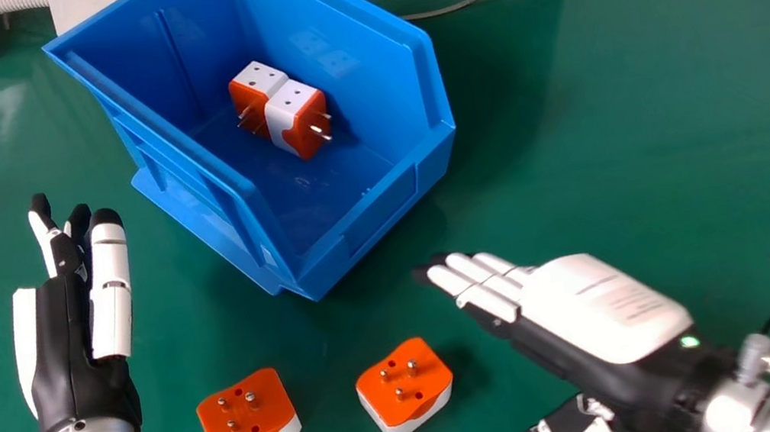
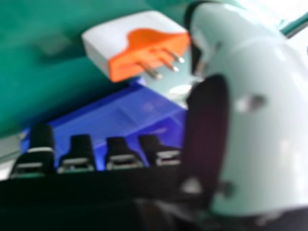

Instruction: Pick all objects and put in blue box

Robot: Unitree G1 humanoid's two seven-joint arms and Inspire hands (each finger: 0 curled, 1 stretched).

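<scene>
On the green surface [image 1: 643, 90], near the blue box [image 1: 383, 205]: we have two plug adapters lying apart, pins up.
Right adapter [image 1: 406, 390]: closest to our right robot hand [image 1: 600, 305]; if we sweep in sideways, the fingertips could shove it towards the left adapter [image 1: 247, 415].
Right robot hand: open and empty, thumb spread from straight fingers; closing off-centre could pinch only the pins and let the plug twist free.
Blue box: two more adapters [image 1: 298, 117] inside; too low a lift may clip its near corner.
Left robot hand [image 1: 69, 343]: open beside the box, which a careless swing might nudge.
</scene>
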